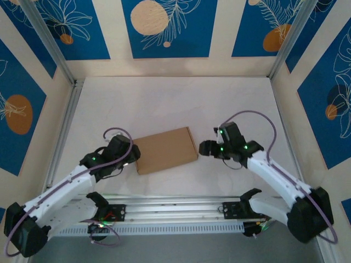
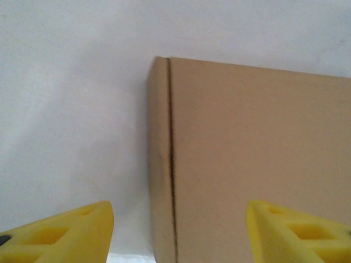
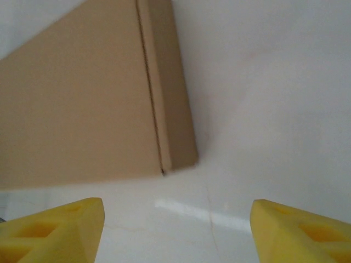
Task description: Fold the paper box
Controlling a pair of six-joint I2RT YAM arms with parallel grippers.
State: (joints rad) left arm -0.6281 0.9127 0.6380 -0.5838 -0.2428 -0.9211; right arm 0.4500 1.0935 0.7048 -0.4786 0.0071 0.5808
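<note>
Left gripper (image 2: 179, 211) spread wide, empty, just off the paper box (image 1: 166, 149) at its left short end, my right gripper (image 3: 178, 203) equally open off its right end; box lies flat on the table (image 1: 164, 104), long axis running between my arms.

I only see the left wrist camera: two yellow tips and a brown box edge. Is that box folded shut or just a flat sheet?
Observer: From above, the box looks folded shut, a shallow rectangle lying flat on the table.
Visitor: Where's the other arm?
Observer: The right gripper sits just off the box's right end.
Visitor: Holding anything?
Observer: No, its wrist view shows its fingers wide apart, nothing between them.
</note>
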